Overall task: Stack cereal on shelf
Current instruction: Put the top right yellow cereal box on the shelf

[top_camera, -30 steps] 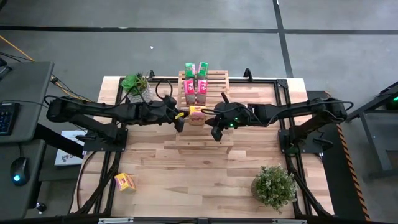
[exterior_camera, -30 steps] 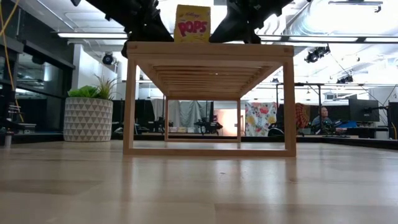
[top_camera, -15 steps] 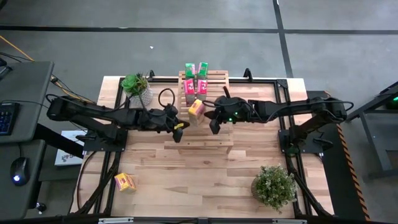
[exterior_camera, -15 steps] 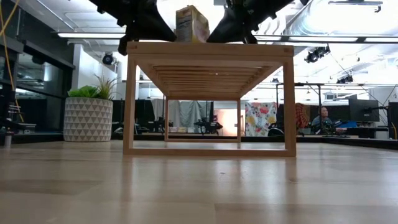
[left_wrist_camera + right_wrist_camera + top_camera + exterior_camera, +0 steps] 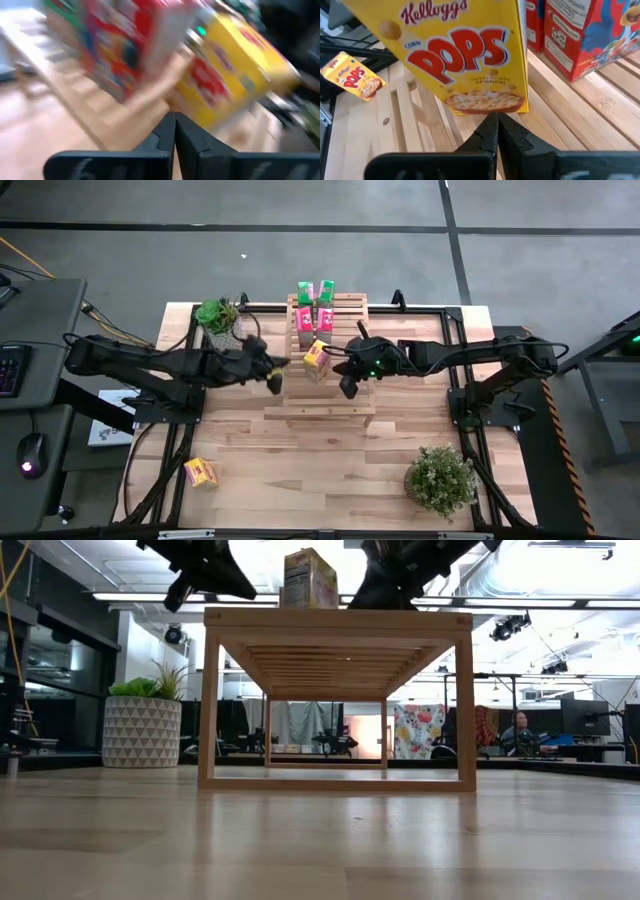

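A yellow cereal box (image 5: pixel 317 355) stands upright on the wooden slatted shelf (image 5: pixel 345 412), turned cornerwise; in the low view the box (image 5: pixel 310 578) sits on the shelf's top (image 5: pixel 338 618). Behind it stand two pink-red boxes (image 5: pixel 314 328) and two green boxes (image 5: pixel 316 291). My right gripper (image 5: pixel 496 119), shut, is just before the yellow box's lower edge (image 5: pixel 485 111). My left gripper (image 5: pixel 275 381), shut, hangs off the shelf's left side, apart from the box. A second yellow box (image 5: pixel 201 473) lies on the table near the left front. My right gripper's shut fingertips (image 5: pixel 490 125) stand level at the foot of the yellow box's printed face (image 5: pixel 470 55), coming from the table's right. I cannot tell whether they touch it. The box rests upright on the slats.
A potted plant in a patterned pot (image 5: pixel 220 318) stands at the far left, next to the shelf. Another leafy plant (image 5: pixel 440 478) sits near the right front. Bare tabletop (image 5: pixel 300 470) lies in front of the shelf.
The yellow box has turned about on the shelf top, from facing the near edge to standing cornerwise, and sits a little farther back. My left gripper has drawn away from it toward the table's left edge. My right gripper has stayed close by the box.
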You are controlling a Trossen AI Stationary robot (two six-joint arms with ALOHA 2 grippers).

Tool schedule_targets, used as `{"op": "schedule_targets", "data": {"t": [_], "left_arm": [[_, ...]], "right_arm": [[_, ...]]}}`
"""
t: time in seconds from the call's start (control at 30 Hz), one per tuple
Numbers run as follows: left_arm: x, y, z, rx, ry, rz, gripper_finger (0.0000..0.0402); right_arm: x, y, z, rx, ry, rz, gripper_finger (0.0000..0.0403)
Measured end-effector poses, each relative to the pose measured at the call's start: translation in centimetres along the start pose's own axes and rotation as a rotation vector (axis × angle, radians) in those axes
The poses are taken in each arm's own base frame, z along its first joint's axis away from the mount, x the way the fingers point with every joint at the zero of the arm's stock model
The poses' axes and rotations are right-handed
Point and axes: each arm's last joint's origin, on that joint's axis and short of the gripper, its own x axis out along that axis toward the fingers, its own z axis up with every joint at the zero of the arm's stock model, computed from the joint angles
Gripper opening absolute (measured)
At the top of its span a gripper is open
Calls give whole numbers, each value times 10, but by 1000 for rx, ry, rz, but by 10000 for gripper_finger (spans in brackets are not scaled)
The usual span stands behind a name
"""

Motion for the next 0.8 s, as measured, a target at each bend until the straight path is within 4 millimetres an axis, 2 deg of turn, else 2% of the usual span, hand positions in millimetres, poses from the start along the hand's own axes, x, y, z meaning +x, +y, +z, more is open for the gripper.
{"op": "schedule_targets", "data": {"t": [0.17,0.3,0.57,0.8], "left_arm": [[13,14,10,-45,-26,67,0],[28,19,7,-46,41,61,0],[40,13,-5,-39,101,41,0],[43,4,-14,-67,137,4,0]], "right_arm": [[5,0,3,19,-35,13,0],[19,1,0,34,-32,37,0],[32,1,-6,57,-5,27,0],[33,1,-3,61,-48,9,0]]}}
